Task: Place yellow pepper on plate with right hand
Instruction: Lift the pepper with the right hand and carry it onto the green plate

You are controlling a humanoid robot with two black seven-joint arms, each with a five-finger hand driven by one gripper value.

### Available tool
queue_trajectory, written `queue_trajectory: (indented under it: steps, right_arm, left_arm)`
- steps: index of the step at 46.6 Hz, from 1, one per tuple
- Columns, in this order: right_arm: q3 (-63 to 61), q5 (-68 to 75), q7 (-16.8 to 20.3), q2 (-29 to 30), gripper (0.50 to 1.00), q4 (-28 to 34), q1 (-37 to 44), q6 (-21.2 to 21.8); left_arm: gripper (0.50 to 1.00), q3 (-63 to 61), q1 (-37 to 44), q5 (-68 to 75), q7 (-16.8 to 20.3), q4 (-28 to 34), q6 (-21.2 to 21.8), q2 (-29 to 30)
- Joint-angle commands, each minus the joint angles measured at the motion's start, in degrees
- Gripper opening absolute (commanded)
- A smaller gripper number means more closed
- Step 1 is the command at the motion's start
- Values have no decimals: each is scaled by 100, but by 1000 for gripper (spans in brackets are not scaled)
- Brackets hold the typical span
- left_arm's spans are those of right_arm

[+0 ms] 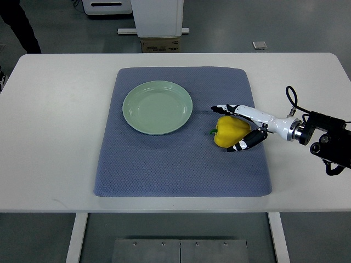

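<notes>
A yellow pepper [230, 131] with a green stem lies on the blue-grey mat [181, 164], just right of the pale green plate [157, 107]. The plate has nothing on it. My right hand [221, 129] reaches in from the right edge and wraps the pepper. Its fingers [233, 109] lie along the pepper's far side and the thumb [247, 142] presses on the near side. The pepper rests on the mat, a short gap from the plate's rim. My left arm does not show.
The mat covers the middle of a white table [49, 137]. Beyond the table's far edge stand a white machine base [156, 16] and a cardboard box [160, 45]. A person's dark leg [22, 24] shows at the top left.
</notes>
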State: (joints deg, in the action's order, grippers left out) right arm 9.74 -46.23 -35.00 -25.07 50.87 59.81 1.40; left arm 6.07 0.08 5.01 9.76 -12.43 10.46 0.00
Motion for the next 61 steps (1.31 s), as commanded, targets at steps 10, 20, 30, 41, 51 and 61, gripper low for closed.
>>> queue_trajectory:
  steps: [10,20,30,41,51,61]
  right_arm:
    - [1,0,0,11,581,-50,-22,0]
    - [-43,35,0,20,500,-103,22,9]
    - [-288,97,10,90,500,-121,136,9]
    - [-632,97,230,520,500,-551,303,9]
    - [-649,167,362,1153,500,-1105,567,9]
    - [-746,185,529,1865,500,-1597,646,9]
  left_arm:
    - [1000,0,0,0,0,4,0,0]
    - [1000,0,0,0,0,4,0,0]
    - [1000,0,0,0,0,3,0,0]
    - [1000,0,0,0,0,4,0,0]
    - [1000,0,0,0,0,4,0,0]
    - [1000,0,0,0,0,-5,0,0]
